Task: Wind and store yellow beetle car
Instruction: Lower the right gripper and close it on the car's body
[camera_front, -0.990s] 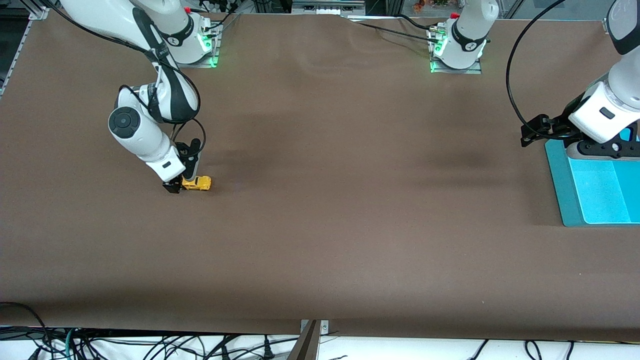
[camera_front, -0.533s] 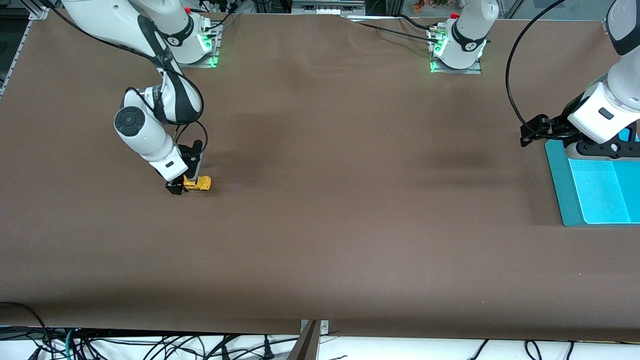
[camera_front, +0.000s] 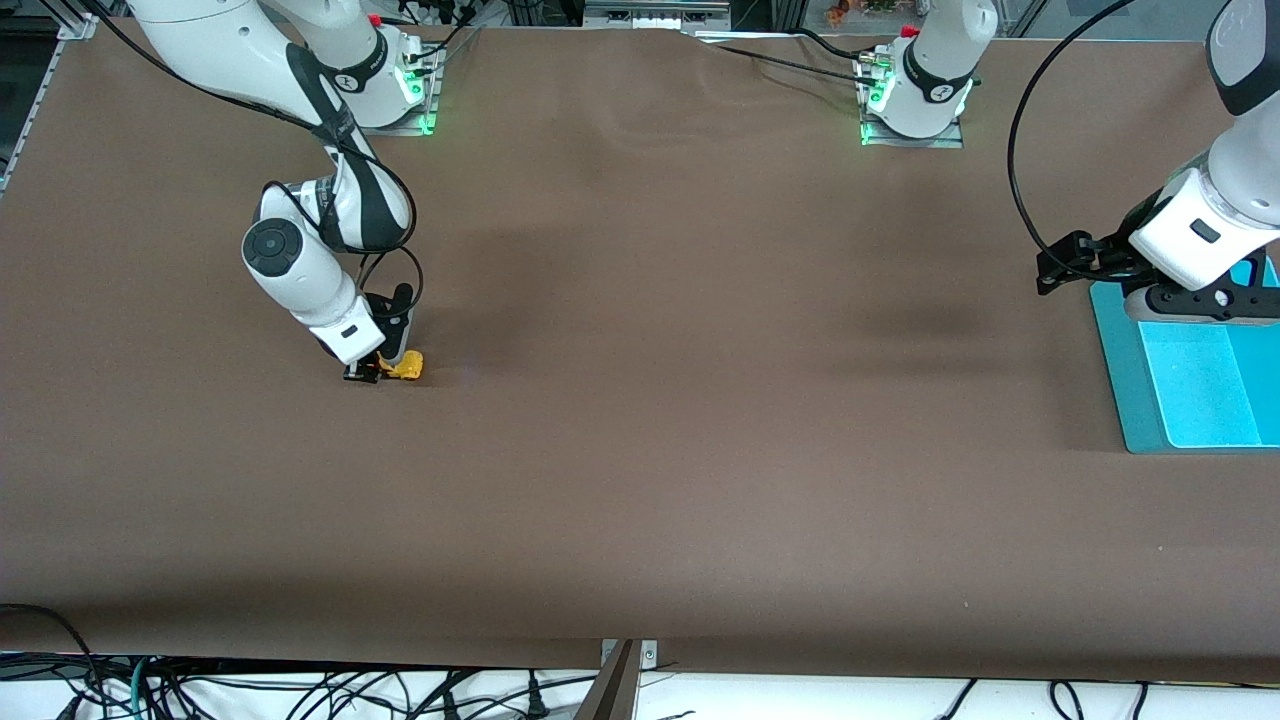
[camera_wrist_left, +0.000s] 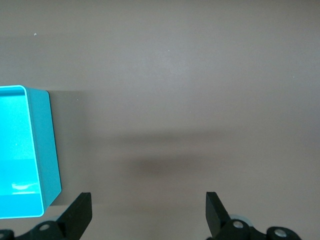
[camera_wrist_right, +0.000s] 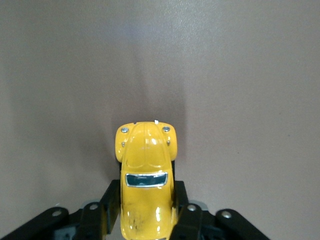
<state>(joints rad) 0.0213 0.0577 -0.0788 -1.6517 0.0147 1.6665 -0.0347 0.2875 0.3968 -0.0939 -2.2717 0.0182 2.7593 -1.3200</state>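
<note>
Two hands are seen. The yellow beetle car (camera_wrist_right: 147, 186) is pinched at its rear between the right hand (camera_front: 372, 372), low on the tabletop (camera_front: 640, 450). Winding has not begun; a backward drag is judged next. The left hand (camera_wrist_left: 147, 215) waits spread by the blue bin (camera_wrist_left: 30, 150).

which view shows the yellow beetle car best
The right wrist view: the yellow beetle car fills its centre, hood and windscreen clear, between the right gripper fingers. The front view shows only a small yellow patch at that gripper. The left wrist view shows none of it.
</note>
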